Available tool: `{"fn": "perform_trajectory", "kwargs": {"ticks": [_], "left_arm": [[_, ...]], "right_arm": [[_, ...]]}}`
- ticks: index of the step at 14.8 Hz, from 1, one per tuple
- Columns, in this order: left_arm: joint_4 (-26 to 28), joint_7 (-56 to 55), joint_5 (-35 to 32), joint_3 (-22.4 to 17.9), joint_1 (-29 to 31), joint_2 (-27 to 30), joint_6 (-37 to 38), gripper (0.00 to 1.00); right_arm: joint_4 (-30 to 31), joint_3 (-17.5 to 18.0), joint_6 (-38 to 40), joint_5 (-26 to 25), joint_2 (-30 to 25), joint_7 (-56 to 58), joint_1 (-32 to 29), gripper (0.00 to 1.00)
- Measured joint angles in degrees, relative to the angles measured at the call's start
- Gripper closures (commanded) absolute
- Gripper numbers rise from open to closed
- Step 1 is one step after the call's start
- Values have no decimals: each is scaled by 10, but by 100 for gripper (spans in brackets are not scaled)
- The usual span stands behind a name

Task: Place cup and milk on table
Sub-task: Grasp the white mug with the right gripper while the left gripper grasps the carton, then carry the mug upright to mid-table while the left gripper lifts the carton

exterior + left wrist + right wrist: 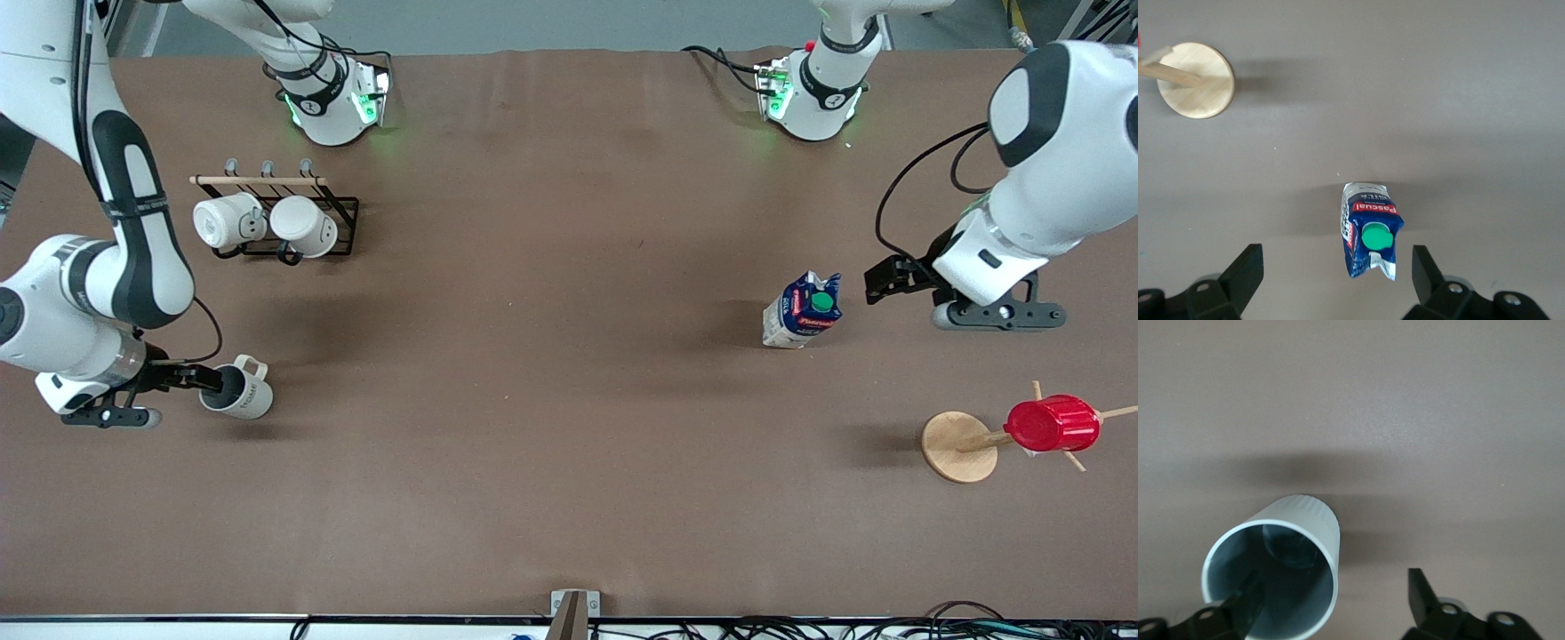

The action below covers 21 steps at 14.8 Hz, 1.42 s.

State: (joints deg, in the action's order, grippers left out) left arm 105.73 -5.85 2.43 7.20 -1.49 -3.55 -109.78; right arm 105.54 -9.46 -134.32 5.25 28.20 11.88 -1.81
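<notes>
Front view: the cup [240, 389] sits upright at the right arm's end of the table [533, 427], rim toward the right pincer [203, 380], handle on the side toward the rack [293, 218] that carries two white mugs [228, 221]. The right wrist view adds what the front cannot: one finger [1245, 603] is inside the cup's [1281, 577] dark mouth, the other outside and well apart from the wall, so the pincer [1331, 600] is spread, not clamped; contact of the inner finger with the wall cannot be told.

The milk [802, 310] stands on the table toward the left arm's end, upright. The left pincer [876, 283] hangs just beside it in the front view. The left wrist view shows both fingers [1248, 270] wide apart with the carton [1370, 230] between and ahead of them, untouched: the left pincer [1337, 272] is released.

A red ribbed cup [1052, 424] hangs on a wooden peg stand [958, 446], nearer the front camera than the milk.
</notes>
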Motion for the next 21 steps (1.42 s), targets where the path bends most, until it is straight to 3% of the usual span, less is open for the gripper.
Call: {"fn": "perform_trajectory", "kwargs": {"ticks": [2,4,5,12,17,19,21], "left_arm": [[34,0,0,1,0,0,-35,3],[58,0,0,3,-2,0,-58,3],[67,0,0,4,-3,0,-64,4],[150,0,0,19,-7,1,-133,4],[178,0,0,21,-7,1,-150,5],[183,0,0,21,-7,1,-152,5],[186,1,0,22,-8,0,-156,5]], "right_arm": [[9,1,-31,2,10,2,0,39],[11,1,-47,3,20,7,0,86],[11,2,-49,3,22,8,0,98],[-5,3,-30,27,19,41,4,100],[-78,9,136,28,-37,17,61,100],[-97,29,169,29,-51,-39,98,100],[-105,73,168,24,-51,-126,134,100]]}}
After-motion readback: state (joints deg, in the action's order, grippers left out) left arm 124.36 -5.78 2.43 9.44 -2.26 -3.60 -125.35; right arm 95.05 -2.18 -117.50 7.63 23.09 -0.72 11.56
